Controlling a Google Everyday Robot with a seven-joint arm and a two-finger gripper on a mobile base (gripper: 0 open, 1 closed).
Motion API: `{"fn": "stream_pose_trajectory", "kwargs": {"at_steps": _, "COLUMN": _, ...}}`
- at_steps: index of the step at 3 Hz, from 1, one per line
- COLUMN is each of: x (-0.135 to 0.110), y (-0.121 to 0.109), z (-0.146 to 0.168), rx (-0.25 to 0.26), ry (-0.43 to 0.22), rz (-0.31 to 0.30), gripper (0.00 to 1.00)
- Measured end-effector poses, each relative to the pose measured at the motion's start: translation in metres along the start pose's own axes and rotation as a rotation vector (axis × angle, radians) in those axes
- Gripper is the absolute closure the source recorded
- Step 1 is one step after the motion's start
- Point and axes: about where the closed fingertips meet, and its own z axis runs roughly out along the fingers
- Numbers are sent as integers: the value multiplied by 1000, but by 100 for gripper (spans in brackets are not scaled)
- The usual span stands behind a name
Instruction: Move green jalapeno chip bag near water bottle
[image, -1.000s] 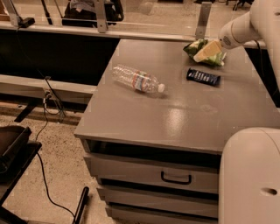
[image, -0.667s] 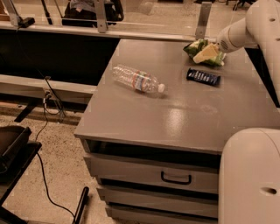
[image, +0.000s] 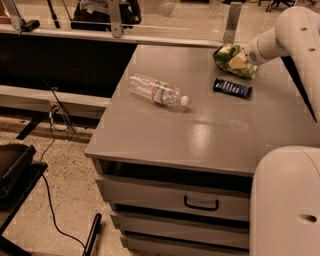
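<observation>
Our white arm slants down from the right toward the green jalapeno chip bag, its rounded elbow high above and to the right of the bag. Our end effector sits against the bag's right side, touching it. A broad white shell of our body stands well apart from the bag, nearest the camera.

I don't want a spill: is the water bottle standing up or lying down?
Lying down: the water bottle rests on its side, cap sideways. The gripper is at the green chip bag.
</observation>
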Motion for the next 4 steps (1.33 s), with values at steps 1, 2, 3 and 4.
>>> {"fn": "stream_pose_trajectory", "kwargs": {"at_steps": 1, "x": -3, "y": 4, "z": 1, "rx": -8, "ry": -9, "rz": -6, "gripper": 87}}
{"fn": "stream_pose_trajectory", "kwargs": {"at_steps": 2, "x": -22, "y": 10, "z": -7, "rx": -15, "ry": -51, "rz": -41, "gripper": 100}}
{"fn": "stream_pose_trajectory", "kwargs": {"at_steps": 3, "x": -49, "y": 24, "z": -17, "rx": -35, "ry": -107, "rz": -102, "gripper": 100}}
{"fn": "stream_pose_trajectory", "kwargs": {"at_steps": 4, "x": -74, "y": 46, "z": -18, "rx": -76, "ry": -149, "rz": -176, "gripper": 100}}
